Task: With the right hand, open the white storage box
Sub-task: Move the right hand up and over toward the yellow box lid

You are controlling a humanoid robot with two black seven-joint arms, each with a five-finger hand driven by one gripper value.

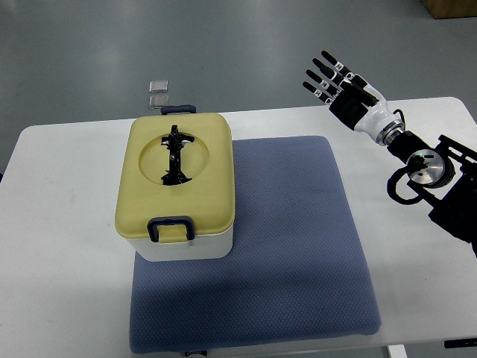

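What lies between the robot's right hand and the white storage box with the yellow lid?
In the top view, only bare blue-grey textured mat and white table separate the right hand from the white storage box.

Box lid (195, 183) matt plastic; mat (298, 246) textured cloth; table (59, 246) smooth.

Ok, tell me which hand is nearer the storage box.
Right. The right hand hovers, fingers spread, beyond the table's far edge, well right of the storage box. No left hand is in view.
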